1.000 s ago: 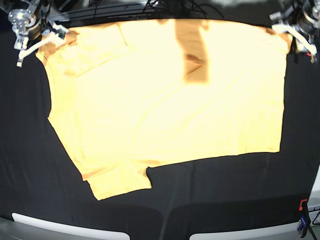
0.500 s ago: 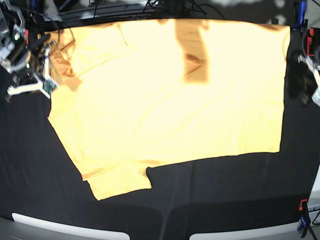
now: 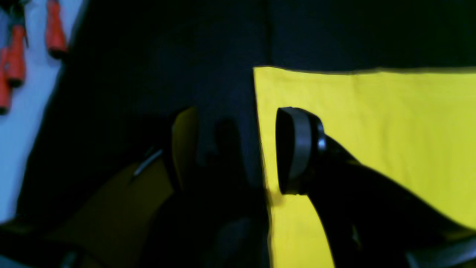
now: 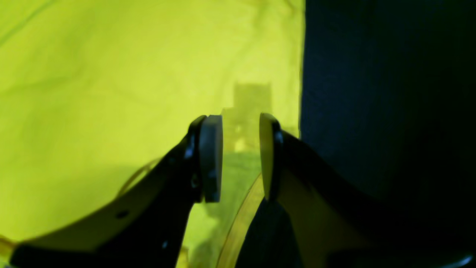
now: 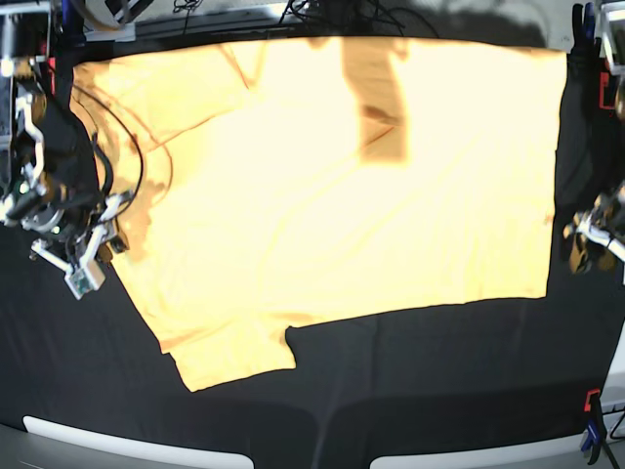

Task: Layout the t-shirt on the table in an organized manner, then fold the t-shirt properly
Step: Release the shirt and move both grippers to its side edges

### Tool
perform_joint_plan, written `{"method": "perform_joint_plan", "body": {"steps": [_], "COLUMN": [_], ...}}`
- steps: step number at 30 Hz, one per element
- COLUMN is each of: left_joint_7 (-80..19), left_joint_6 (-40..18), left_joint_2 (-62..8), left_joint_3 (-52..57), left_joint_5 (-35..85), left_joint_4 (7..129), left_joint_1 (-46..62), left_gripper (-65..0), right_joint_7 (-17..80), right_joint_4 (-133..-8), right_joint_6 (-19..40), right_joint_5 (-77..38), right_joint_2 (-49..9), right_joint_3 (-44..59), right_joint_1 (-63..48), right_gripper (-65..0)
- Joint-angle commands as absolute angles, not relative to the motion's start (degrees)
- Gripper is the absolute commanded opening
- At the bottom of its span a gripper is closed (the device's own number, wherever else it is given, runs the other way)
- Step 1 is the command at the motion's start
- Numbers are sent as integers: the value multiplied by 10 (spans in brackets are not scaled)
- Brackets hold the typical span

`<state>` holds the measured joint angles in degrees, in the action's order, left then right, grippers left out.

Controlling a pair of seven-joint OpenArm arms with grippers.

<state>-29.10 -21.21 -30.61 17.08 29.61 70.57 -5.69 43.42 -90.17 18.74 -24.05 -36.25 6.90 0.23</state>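
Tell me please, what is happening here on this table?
A two-armed robot is working on a yellow-orange t-shirt that lies flat on the black table. The right hand is open above the shirt's edge near a sleeve, holding nothing. The left hand is also open, straddling the side edge close to the hem corner. The far side has already been folded in.

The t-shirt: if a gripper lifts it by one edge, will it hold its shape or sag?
The t-shirt probably sags: it lies thin and flat on the table, with soft wrinkles near the right gripper. It looks light, so likely easy to drag. The left gripper straddles its edge, open.
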Motion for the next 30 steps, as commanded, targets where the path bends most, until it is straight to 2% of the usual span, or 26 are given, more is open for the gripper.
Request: {"method": "perform_joint_plan", "body": {"steps": [1,4,10,13,16,19,21,26,30], "left_joint_7": [-283,-285,-283,-255,-206,-184,-185,-217,-229], "left_joint_6": [-220,-236,-249,-291,-294,-296,-324,-342,-400], "left_joint_2": [-313,-302,-303,-301,-297,-294,-291,-288,-285], "left_joint_3": [175,175,175,175,175,175,169,109,63], "left_joint_5": [305,304,301,300,252,226,225,225,231], "left_joint_4": [685,585,372,283,220,190,190,190,191], "left_joint_1": [-87,-151,-283,-329,-358,-367,-362,-362,-362], "left_gripper": [-339,-339,-338,-338,-338,-338,-338,-338,-338], "right_joint_7": [434,468,479,479,491,491,491,491,489], "right_joint_4": [-897,-858,-827,-827,-827,-827,-827,-827,-827], "right_joint_6": [197,221,236,238,238,241,248,250,250], "right_joint_5": [-258,-284,-290,-290,-289,-287,-288,-287,-288], "right_joint_2": [-372,-370,-370,-370,-370,-370,-370,-370,-370], "right_joint_3": [74,74,74,74,74,74,74,74,74], "right_joint_1": [31,73,103,103,103,103,104,105,105], "right_gripper": [-483,-483,-483,-483,-483,-483,-483,-483,-483]}}
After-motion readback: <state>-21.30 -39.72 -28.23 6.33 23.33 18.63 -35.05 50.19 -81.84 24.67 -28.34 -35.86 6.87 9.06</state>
